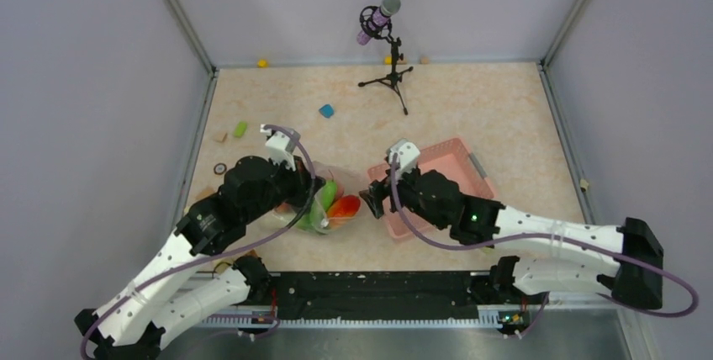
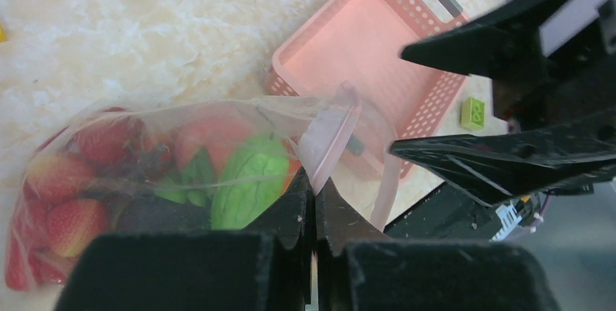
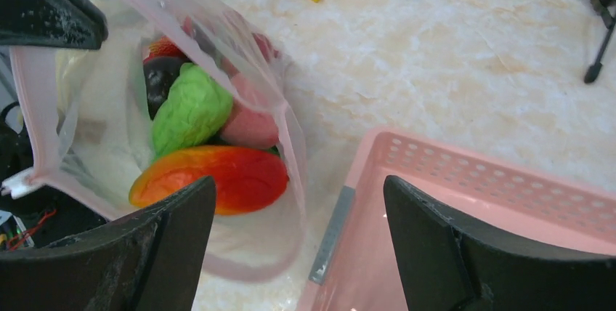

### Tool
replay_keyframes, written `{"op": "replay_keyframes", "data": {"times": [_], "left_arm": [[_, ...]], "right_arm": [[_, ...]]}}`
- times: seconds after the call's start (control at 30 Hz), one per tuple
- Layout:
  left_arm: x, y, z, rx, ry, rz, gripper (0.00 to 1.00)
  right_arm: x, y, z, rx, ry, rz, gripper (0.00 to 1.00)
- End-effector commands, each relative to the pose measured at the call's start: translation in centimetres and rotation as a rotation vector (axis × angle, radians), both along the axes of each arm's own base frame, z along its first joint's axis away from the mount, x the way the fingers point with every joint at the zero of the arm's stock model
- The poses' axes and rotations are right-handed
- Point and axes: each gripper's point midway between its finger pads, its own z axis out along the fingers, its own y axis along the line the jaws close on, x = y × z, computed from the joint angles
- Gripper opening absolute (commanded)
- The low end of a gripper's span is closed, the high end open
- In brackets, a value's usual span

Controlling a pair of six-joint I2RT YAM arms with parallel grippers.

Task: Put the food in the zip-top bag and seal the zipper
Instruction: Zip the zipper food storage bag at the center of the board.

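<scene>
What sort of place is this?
Probably a robot lab booth: a left arm and right arm bolted beside a walled tabletop, a microphone on a stand, toy food in a clear bag.

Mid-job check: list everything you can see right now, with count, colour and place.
zip-top bag: one, clear with a pinkish mouth edge, left of the basket, mouth open
food: several pieces, green, red-orange, pink and red, all inside the bag
basket: one, pink, right of the bag
microphone: one, purple and grey on a black tripod, far centre
blue block: one, mid table
green blocks: two, left side and beside the basket
yellow blocks: a few, at the far wall and on the table near the bag
table: one, beige marbled
left gripper: shut on the bag's mouth edge
right gripper: open, over bag mouth and basket
</scene>
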Motion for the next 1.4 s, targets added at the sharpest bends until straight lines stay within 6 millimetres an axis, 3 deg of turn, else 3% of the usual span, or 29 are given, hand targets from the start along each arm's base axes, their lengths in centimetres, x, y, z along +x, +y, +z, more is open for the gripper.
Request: {"op": "replay_keyframes", "data": {"times": [0.0,0.1,0.17,0.33,0.4,0.43,0.53,0.63,0.73,0.83,1.0,1.17,1.23,1.37], "left_arm": [[-1.1,-2.6,3.0,-0.063,-0.090,-0.186,0.00],[-2.2,-3.6,3.1,-0.063,-0.082,-0.285,0.00],[-2.4,-3.7,3.2,-0.060,-0.091,-0.306,0.00],[-2.6,-3.3,3.8,-0.056,-0.124,-0.305,0.00],[-2.3,-3.0,4.0,-0.056,-0.134,-0.284,0.01],[-2.2,-2.8,4.1,-0.055,-0.133,-0.265,0.12],[-1.8,-2.2,4.5,-0.067,-0.108,-0.204,0.68],[-1.4,-1.1,5.3,-0.093,-0.090,-0.117,0.95],[-1.4,0.7,6.4,-0.128,-0.097,-0.017,0.97],[-1.7,1.0,6.7,-0.233,-0.116,0.019,0.97],[-0.1,-1.7,4.4,-0.421,-0.211,-0.019,0.97],[-0.9,-5.4,2.9,-0.340,-0.265,-0.258,0.97],[-2.3,-6.8,2.6,-0.292,-0.338,-0.421,0.97],[-4.7,-8.6,1.5,-0.223,-0.527,-0.692,0.97]], "right_arm": [[1.3,4.5,3.1,-0.020,-0.075,0.133,0.83],[2.9,5.9,2.0,-0.073,-0.027,0.140,0.74],[3.5,6.5,1.1,-0.082,0.022,0.155,0.60],[3.5,6.8,0.8,-0.049,0.059,0.199,0.01],[3.4,6.4,1.0,-0.042,0.078,0.197,0.00],[3.6,6.0,1.1,-0.039,0.085,0.173,0.00],[4.9,3.8,0.9,-0.056,0.131,0.042,0.00],[6.9,0.6,1.1,-0.089,0.193,-0.141,0.00],[8.2,-2.6,0.4,-0.177,0.257,-0.295,0.00],[9.0,-4.6,0.5,-0.195,0.282,-0.388,0.00],[10.5,-9.1,1.7,-0.259,0.283,-0.568,0.00],[11.3,-14.1,0.7,-0.312,0.355,-0.728,0.00],[11.2,-14.5,0.6,-0.295,0.377,-0.730,0.00],[10.7,-12.5,0.8,-0.262,0.416,-0.608,0.00]]}}
